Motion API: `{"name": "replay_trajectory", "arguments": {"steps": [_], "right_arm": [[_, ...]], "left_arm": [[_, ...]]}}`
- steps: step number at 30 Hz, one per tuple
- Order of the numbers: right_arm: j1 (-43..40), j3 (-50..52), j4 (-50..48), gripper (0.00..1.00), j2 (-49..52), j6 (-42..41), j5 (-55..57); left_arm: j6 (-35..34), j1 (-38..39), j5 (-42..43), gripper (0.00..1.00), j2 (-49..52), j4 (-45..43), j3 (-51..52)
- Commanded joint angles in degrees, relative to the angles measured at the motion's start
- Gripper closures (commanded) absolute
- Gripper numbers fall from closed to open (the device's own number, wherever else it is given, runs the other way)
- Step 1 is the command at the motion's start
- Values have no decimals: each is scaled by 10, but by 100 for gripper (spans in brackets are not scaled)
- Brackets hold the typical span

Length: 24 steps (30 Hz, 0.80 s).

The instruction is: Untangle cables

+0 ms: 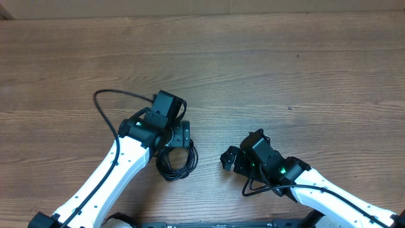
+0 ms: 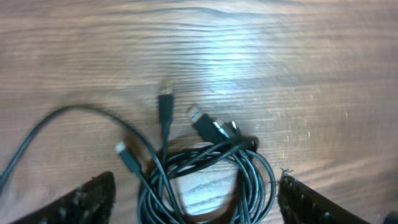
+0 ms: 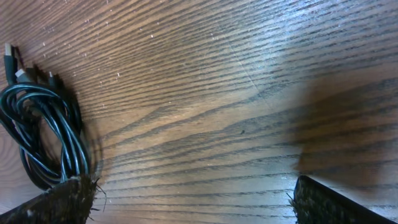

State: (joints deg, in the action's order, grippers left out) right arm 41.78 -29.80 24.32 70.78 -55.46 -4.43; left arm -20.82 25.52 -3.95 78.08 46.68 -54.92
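Our left pincer [image 2: 198,206] hangs open astride the cables [image 2: 214,151], which we judge one tangled coil, nothing yet separated; our right pincer [image 3: 191,202], open and empty, sits beside.

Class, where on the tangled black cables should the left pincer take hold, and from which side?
Probably the upper part of the coil, near the plug ends, taken from above: it lies between the pincer's open fingers.

- cables [image 1: 192,159]: coil's upper part hidden under left arm [image 1: 136,136] overhead.
- left wrist view: coil cut by bottom edge; plug ends [image 2: 165,93] blurred.
- right wrist view: coil cut by left edge.
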Motion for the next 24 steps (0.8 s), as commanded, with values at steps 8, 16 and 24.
{"name": "replay_trajectory", "arguments": {"steps": [8,16,24], "right_arm": [[3,1,4,0,12,-1,9],[3,1,4,0,12,-1,9],[3,1,4,0,12,-1,9]], "left_arm": [[242,4,15,44,99,-24,5],[354,5,73,62,206,-75,5],[354,4,76,96,241,-68,3]]}}
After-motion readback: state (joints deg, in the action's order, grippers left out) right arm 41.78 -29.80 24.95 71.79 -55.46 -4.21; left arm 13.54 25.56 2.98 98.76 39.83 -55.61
